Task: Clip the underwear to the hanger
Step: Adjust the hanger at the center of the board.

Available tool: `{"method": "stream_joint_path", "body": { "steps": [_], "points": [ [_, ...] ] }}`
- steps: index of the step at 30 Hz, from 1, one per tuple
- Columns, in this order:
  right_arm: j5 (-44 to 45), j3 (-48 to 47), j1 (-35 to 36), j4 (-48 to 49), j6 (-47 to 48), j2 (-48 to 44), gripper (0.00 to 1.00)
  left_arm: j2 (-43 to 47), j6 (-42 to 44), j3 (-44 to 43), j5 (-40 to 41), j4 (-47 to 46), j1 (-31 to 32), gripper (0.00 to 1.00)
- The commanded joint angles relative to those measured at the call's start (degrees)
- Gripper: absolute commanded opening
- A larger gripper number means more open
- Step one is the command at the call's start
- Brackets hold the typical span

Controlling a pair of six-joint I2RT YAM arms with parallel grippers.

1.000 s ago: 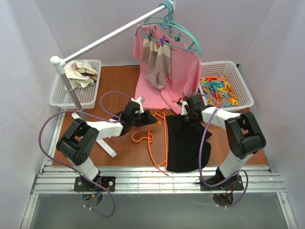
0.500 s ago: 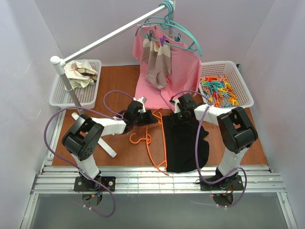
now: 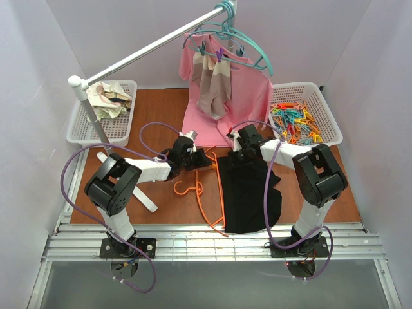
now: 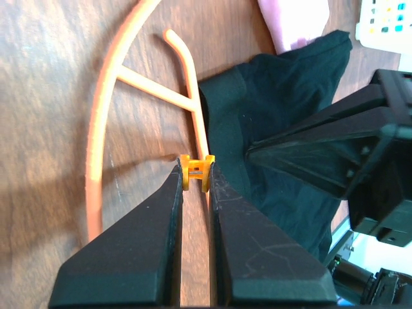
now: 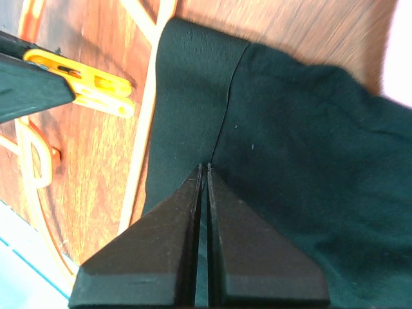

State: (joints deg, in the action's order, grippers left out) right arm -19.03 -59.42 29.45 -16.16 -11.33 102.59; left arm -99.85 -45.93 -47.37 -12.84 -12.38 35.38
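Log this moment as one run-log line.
left pincer: shut on orange clip | right pincer: shut on underwear | hanger: flat on table, alongside underwear

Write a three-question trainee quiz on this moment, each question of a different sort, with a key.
1. True or false: the orange hanger hangs on the rail.
2. Multiple choice: the fingers of the left gripper are shut on A) an orange clothespin, B) a teal hanger, C) nothing.
3. Short answer: what do the shut fingers of the right gripper touch?

Key
1. False: it lies on the table.
2. A.
3. The black underwear.
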Motion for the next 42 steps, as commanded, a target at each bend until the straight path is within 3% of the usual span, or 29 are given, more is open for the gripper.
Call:
{"method": "stream_joint_path", "body": {
  "steps": [1,7,19,42],
  "points": [
    [1.97,-3.85,1.22,-1.85,0.79,-1.07,0.01,3.43,0.14,0.53,2.99,0.87,0.22,0.0],
    [7.95,-3.43,6.84,-4.14,-1.93,-5.72,0.14,5.81,-0.47,0.62,3.44,0.78,0.13,0.0],
    [23.15,0.0,16.78,-3.61,-11.16,-7.75,0.15,10.11,-1.09,2.99,5.1,1.13,0.22,0.0],
    [23.42,2.11,19.68,-2.2,-14.07,-2.66,0.13,13.02,-0.74,2.73,7.65,2.8,0.31,0.0]
  ]
}}
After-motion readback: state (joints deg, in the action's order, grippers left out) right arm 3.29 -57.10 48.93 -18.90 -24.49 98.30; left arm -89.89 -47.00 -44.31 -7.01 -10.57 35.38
